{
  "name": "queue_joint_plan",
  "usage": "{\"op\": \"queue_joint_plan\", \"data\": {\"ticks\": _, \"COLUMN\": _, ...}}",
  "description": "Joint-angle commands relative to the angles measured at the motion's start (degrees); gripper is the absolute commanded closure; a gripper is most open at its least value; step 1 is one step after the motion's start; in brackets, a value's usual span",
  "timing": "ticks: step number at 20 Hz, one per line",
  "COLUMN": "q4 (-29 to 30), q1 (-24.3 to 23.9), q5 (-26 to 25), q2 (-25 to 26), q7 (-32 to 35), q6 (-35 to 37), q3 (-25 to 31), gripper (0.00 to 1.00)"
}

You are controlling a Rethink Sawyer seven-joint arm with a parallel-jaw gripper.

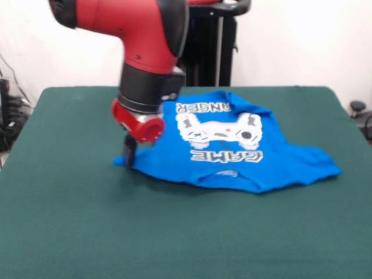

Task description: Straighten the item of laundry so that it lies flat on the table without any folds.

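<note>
- The table [70, 232], a large dark green surface, is seen filling most of the front view; it is taken as the landmark for everything below
- No container is seen on the table; the only thing lying on it is the shirt
- The red and black arm [145, 40] is seen coming down from the top of the picture over the table's far half, left of its middle, with a black pedestal column [209, 46] standing behind the table's far edge
- The item of laundry [273, 165], a bright blue T-shirt, is spread on the table's far half, around the middle and reaching toward the right side; it is not flat: one sleeve is drawn out to a point toward the table's right, the edge nearest the camera is rumpled and folded under, and the far part is creased
- The print [218, 131], a white-and-grey game controller, is shown face up and upside down as seen from the camera, with "GAME" lettering on the side nearer the table's front and partly covered lettering on the far side
- The gripper [129, 152] is lowered to the shirt's left corner, just above the table's surface; its dark tip meets the cloth there, but whether the fingers are apart or closed on the fabric cannot be told
</note>
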Motion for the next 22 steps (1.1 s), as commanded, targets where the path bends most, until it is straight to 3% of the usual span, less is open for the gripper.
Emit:
{"op": "queue_joint_plan", "data": {"ticks": 1, "q4": -6.0, "q1": 0.5, "q5": -6.4, "q2": 2.2, "q7": -14.8, "q6": -0.5, "q3": 5.0, "gripper": 1.00}}
{"op": "queue_joint_plan", "data": {"ticks": 4, "q4": -9.5, "q1": 5.1, "q5": -9.7, "q2": 2.3, "q7": -8.9, "q6": -2.9, "q3": 0.2, "gripper": 1.00}}
{"op": "queue_joint_plan", "data": {"ticks": 11, "q4": -16.1, "q1": 8.0, "q5": -12.3, "q2": 5.7, "q7": -2.6, "q6": -5.3, "q3": -1.5, "gripper": 1.00}}
{"op": "queue_joint_plan", "data": {"ticks": 22, "q4": -17.2, "q1": 9.3, "q5": -11.2, "q2": 0.3, "q7": -8.8, "q6": 4.1, "q3": -3.5, "gripper": 1.00}}
